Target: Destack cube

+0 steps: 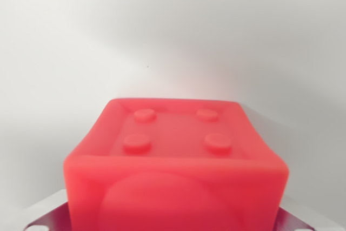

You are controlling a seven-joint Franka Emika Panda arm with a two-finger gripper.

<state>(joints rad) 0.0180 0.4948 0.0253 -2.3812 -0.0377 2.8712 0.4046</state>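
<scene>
A red cube (pixel 174 155) fills the lower half of the wrist view, very close to the camera and slightly blurred. Its upper face is recessed and carries four round studs. Its near face has a large rounded bulge. Grey metal fingers (pixel 46 217) show at the bottom left and bottom right corners, pressed against the cube's two sides. My gripper (pixel 173 217) is shut on the cube, with the fingertips themselves hidden behind it. No second cube is visible in this view.
A plain white surface (pixel 173 36) lies behind and around the cube, with soft shadows on it. A tiny dark speck (pixel 147 67) marks it above the cube.
</scene>
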